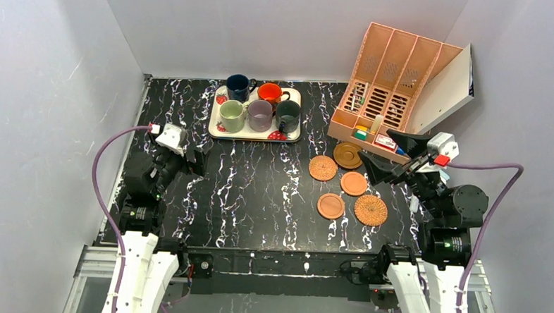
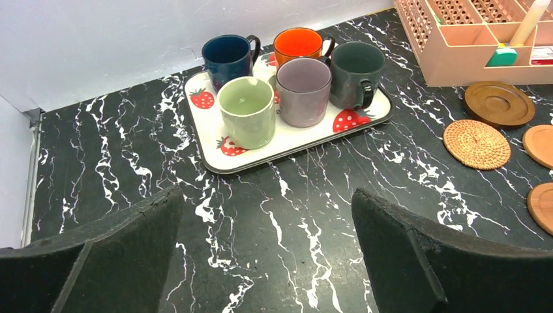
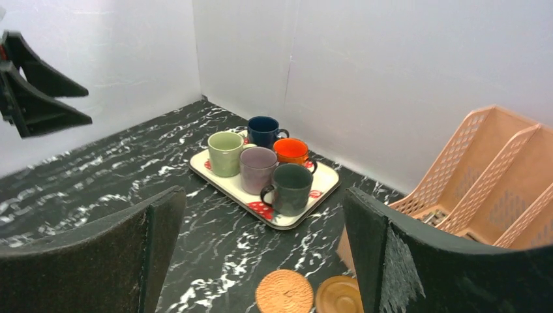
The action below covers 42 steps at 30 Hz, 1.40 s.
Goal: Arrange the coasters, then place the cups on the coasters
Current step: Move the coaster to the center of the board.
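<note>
Several cups stand close together on a white strawberry-print tray (image 1: 254, 136) at the back: navy (image 1: 239, 86), orange-red (image 1: 270, 93), pale green (image 1: 231, 115), mauve (image 1: 260, 115) and dark grey-green (image 1: 288, 115). Several coasters lie loose on the table at the right: a woven one (image 1: 323, 168), a dark ringed one (image 1: 347, 154), two smooth terracotta ones (image 1: 354, 183) (image 1: 330, 206) and a second woven one (image 1: 370, 210). My left gripper (image 1: 193, 161) hovers open at the left, short of the tray. My right gripper (image 1: 375, 144) hangs open above the coasters, holding nothing.
A peach-coloured desk organiser (image 1: 393, 91) with small items stands at the back right, just behind the coasters. White walls close in the table on the left, back and right. Black marble tabletop (image 1: 258, 198) lies between the tray and the arms' bases.
</note>
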Each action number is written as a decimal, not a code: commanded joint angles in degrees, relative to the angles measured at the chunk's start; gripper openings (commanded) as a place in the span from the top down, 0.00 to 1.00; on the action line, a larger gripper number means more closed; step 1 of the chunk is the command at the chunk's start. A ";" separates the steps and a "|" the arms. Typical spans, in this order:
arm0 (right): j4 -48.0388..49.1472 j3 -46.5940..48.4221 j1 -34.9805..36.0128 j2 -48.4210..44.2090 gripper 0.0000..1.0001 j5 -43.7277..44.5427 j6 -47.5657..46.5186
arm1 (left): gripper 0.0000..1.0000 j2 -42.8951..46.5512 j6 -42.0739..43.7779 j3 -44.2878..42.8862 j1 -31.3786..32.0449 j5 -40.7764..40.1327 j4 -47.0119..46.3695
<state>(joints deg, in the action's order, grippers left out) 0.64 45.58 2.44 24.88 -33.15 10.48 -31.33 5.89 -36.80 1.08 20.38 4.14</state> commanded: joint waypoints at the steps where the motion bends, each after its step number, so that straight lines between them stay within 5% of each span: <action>1: 4.35 -1.69 0.37 -0.85 0.01 -5.60 -8.95 | 0.02 -0.05 -0.20 0.78 -0.29 0.60 -1.81; 14: 4.87 -4.64 0.35 0.46 0.01 -12.24 -15.92 | 0.02 -0.59 2.68 1.00 -0.25 5.55 -2.52; 22: 7.45 -6.33 0.33 3.23 0.01 -7.26 -14.55 | 0.02 -12.91 7.09 -8.62 -0.20 12.27 0.20; 30: 4.57 -3.62 0.30 9.51 0.01 3.07 -15.47 | 0.02 -29.76 5.56 -14.66 1.94 3.97 -0.14; 42: 1.04 -1.34 0.45 15.54 0.01 7.04 -17.18 | 0.02 -32.04 5.10 -9.65 5.30 1.78 -6.85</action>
<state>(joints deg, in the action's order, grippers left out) 1.67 41.12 2.66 39.72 -28.16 -5.32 -63.59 10.87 -47.13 5.82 23.75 1.43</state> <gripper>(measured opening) 0.985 0.981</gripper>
